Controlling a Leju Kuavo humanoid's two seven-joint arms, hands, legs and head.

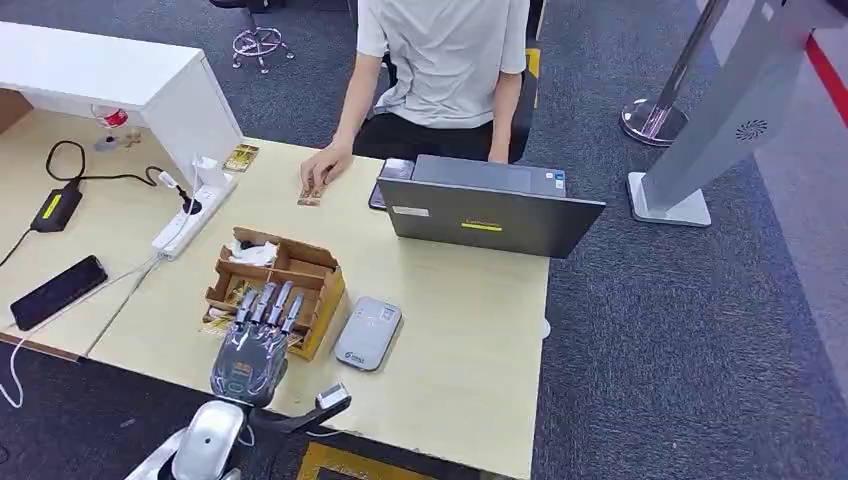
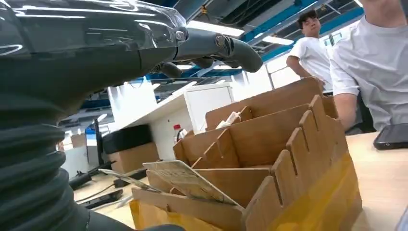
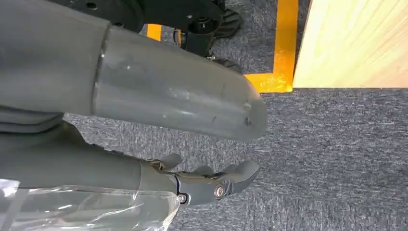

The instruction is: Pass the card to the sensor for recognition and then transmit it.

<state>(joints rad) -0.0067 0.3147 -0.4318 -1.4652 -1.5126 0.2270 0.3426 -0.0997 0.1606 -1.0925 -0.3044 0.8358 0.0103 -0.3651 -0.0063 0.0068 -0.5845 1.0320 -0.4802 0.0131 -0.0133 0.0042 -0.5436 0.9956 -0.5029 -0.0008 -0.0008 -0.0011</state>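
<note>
A brown cardboard box (image 1: pixel 290 275) with divided slots stands near the table's front edge. Yellowish cards lie in its near slots, and one card (image 2: pixel 185 179) leans out of the front slot. My left hand (image 1: pixel 256 335) hovers over the box's near end with its fingers (image 2: pixel 219 47) stretched out above the slots, holding nothing. The sensor (image 1: pixel 367 333), a flat grey-white pad, lies on the table just right of the box. My right hand (image 3: pixel 192 180) hangs beside the table's edge over grey carpet, fingers loosely extended and holding nothing.
A person sits across the table behind a grey laptop (image 1: pixel 490 210), one hand (image 1: pixel 323 168) resting on a card (image 1: pixel 310 199). A power strip (image 1: pixel 195 215), a black phone (image 1: pixel 57 291) and a charger (image 1: pixel 55 208) lie to the left. A white kiosk stand (image 1: pixel 715 120) rises at the right.
</note>
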